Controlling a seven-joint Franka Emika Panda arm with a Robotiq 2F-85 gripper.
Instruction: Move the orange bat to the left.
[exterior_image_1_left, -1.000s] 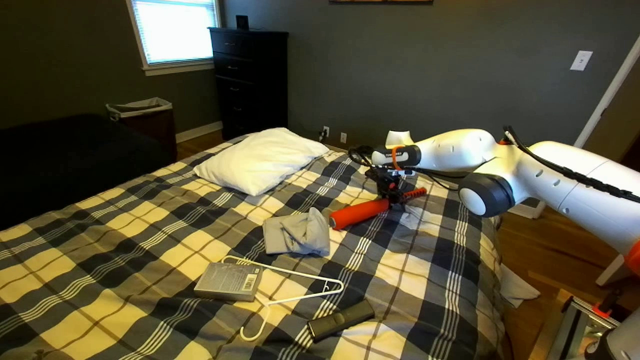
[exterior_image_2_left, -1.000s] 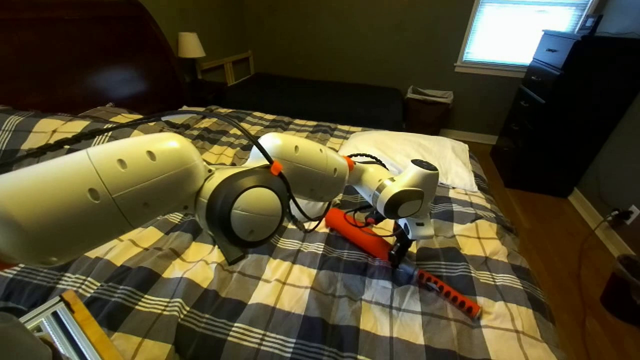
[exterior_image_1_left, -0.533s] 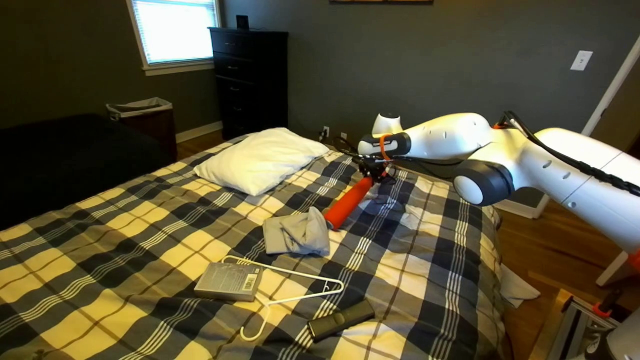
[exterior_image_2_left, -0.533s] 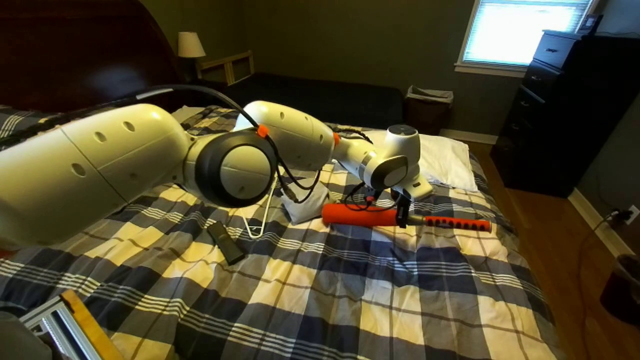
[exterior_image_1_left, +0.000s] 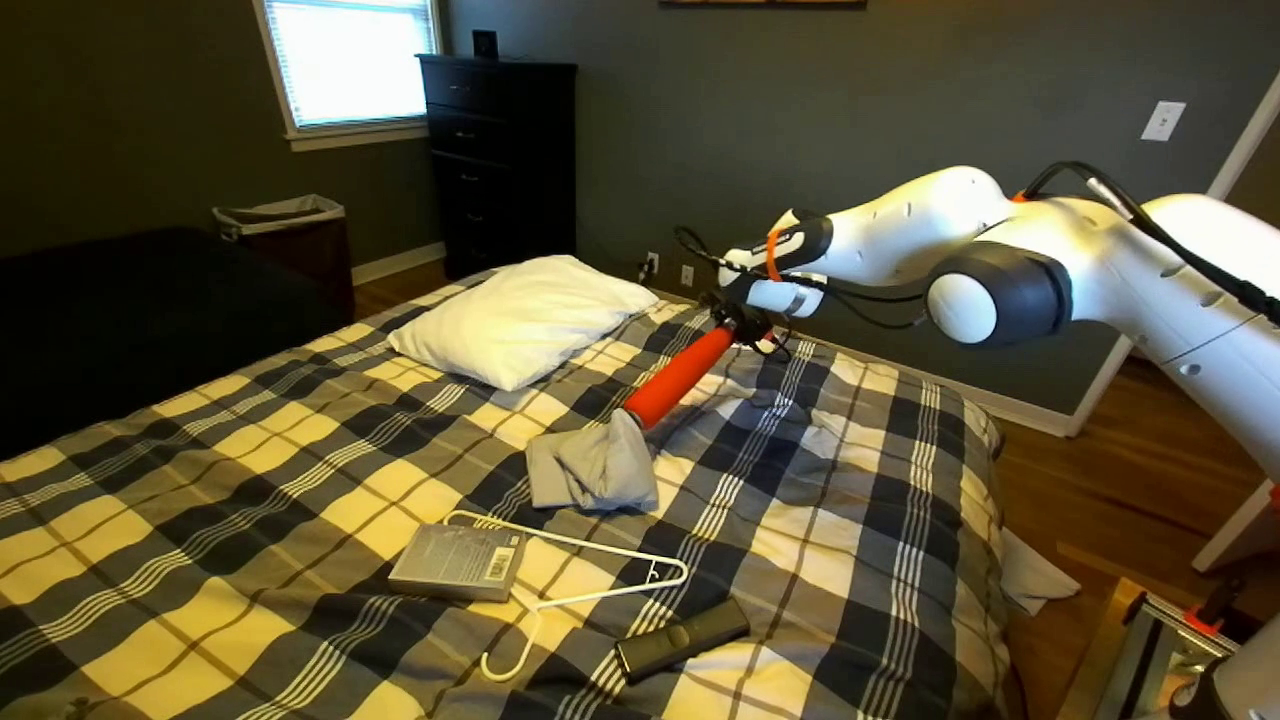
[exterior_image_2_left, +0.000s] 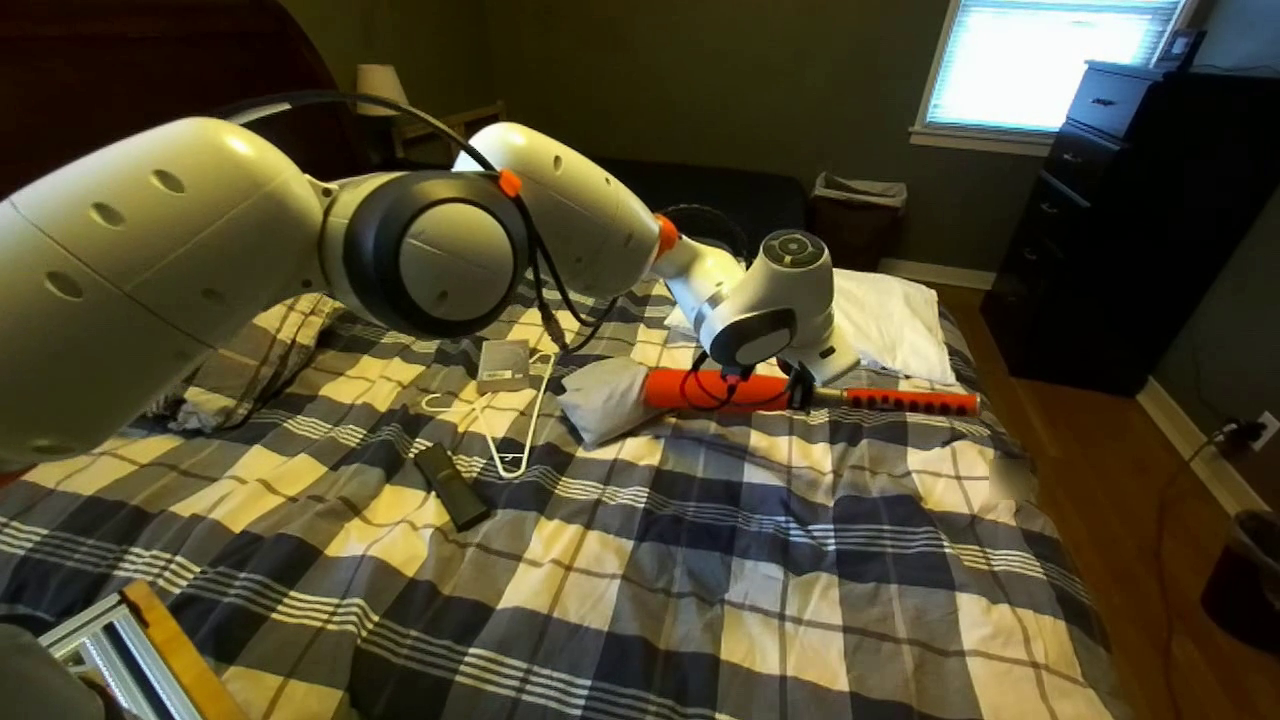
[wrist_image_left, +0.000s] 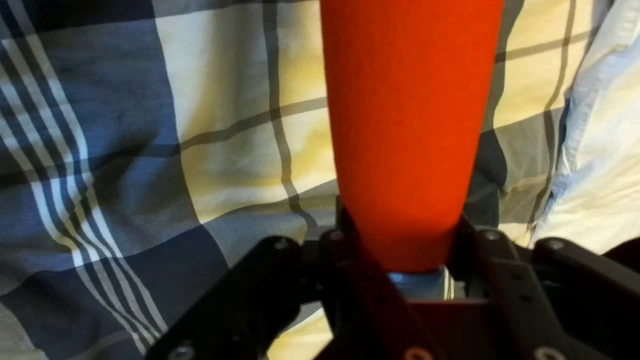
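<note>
The orange bat (exterior_image_1_left: 680, 378) is held at its narrowing part, just by the start of the handle. In an exterior view its red handle (exterior_image_2_left: 910, 402) points right and its thick barrel (exterior_image_2_left: 670, 388) points left. My gripper (exterior_image_1_left: 738, 325) is shut on the bat and holds it over the bed; it also shows in an exterior view (exterior_image_2_left: 802, 388). In the wrist view the fingers (wrist_image_left: 402, 237) sit on both sides of the orange barrel (wrist_image_left: 410, 125). The barrel end meets the edge of the grey folded cloth (exterior_image_1_left: 590, 465); I cannot tell whether it presses on it.
A white pillow (exterior_image_1_left: 520, 320) lies beyond the cloth on the plaid bed (exterior_image_1_left: 300, 450). A grey box (exterior_image_1_left: 457, 562), a white hanger (exterior_image_1_left: 600, 598) and a dark remote (exterior_image_1_left: 683, 640) lie nearer the camera. The bed's edge (exterior_image_2_left: 1070, 560) runs along one side.
The arm has risen and moved away from the camera in an exterior view, carrying the bat. The bat has tipped from nearly level to slanting, and its barrel end now overlaps the grey cloth.
</note>
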